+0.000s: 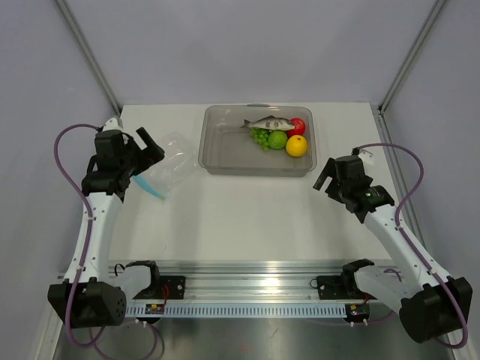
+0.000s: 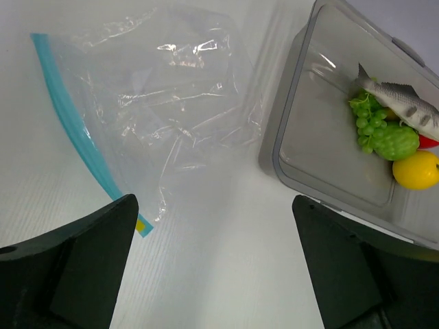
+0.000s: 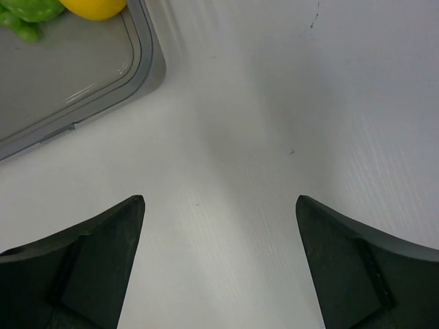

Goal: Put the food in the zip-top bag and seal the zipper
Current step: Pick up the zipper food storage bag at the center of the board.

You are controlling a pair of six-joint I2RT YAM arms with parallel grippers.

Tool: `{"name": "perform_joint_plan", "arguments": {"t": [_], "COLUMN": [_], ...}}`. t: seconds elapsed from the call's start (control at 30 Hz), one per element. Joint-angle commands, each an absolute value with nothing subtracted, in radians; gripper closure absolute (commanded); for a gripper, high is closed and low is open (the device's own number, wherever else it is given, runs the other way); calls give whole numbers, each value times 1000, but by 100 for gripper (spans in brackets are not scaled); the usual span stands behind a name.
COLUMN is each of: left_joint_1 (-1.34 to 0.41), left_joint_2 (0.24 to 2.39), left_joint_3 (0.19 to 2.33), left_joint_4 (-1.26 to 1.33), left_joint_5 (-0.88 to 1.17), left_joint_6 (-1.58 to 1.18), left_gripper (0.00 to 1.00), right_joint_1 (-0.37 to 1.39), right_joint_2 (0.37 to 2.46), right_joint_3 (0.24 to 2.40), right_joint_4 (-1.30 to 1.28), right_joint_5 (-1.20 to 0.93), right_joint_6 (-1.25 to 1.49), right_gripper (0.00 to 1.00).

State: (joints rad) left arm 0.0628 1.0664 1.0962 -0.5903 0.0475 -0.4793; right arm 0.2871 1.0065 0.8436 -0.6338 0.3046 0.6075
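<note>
The clear zip-top bag [image 1: 171,165] lies flat and empty on the table's left side, its teal zipper [image 1: 150,187] along the near-left edge. In the left wrist view the bag [image 2: 171,103] and zipper [image 2: 68,116] lie just ahead of my open, empty left gripper [image 2: 214,205]. The grey fish [image 1: 270,122], green grapes [image 1: 259,136], green fruit [image 1: 278,139], red fruit [image 1: 298,126] and yellow fruit [image 1: 297,145] sit in the tray's right end. No orange fruit shows. My right gripper [image 1: 324,176] is open and empty over bare table near the tray's front right corner.
The rigid grey-clear tray [image 1: 225,157] stands at the back centre; its corner shows in the right wrist view [image 3: 147,68]. Grey walls with metal posts close the back and sides. A metal rail runs along the near edge.
</note>
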Motion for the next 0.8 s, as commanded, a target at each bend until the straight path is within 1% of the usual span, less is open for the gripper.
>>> {"name": "perform_joint_plan", "arguments": {"t": [0.0,0.27,0.37,0.47,0.5,0.53,0.57,0.63,0.73,0.77], "left_joint_1": [60,61,60,64,67,80,90,118,152,164], "left_joint_2": [1043,1048,1055,1109,1139,1199,1234,1314,1348,1357], "left_joint_3": [1092,1055,1032,1019,1031,1063,1089,1130,1128,1120], "left_joint_4": [-563,-564,-580,-607,-644,-666,-689,-745,-707,-697], "left_joint_5": [103,63,-4,-148,-156,-155,-84,-16,-6,29], "left_joint_6": [-499,-506,-512,-528,-517,-511,-476,-469,-529,-561], "left_gripper": [1,1,1,1,1,1,1,1,1,1], "right_joint_1": [282,282,284,285,284,284,284,284,284,284], "right_joint_2": [980,950,931,910,905,891,887,876,835,827], "right_joint_3": [830,816,796,772,767,758,755,746,727,718], "right_joint_4": [-606,-620,-601,-568,-552,-548,-546,-540,-540,-537], "right_joint_5": [308,310,279,230,219,203,198,189,181,173], "right_joint_6": [635,653,647,638,634,632,632,632,656,661], "right_gripper": [1,0,0,1,1,1,0,1,1,1]}}
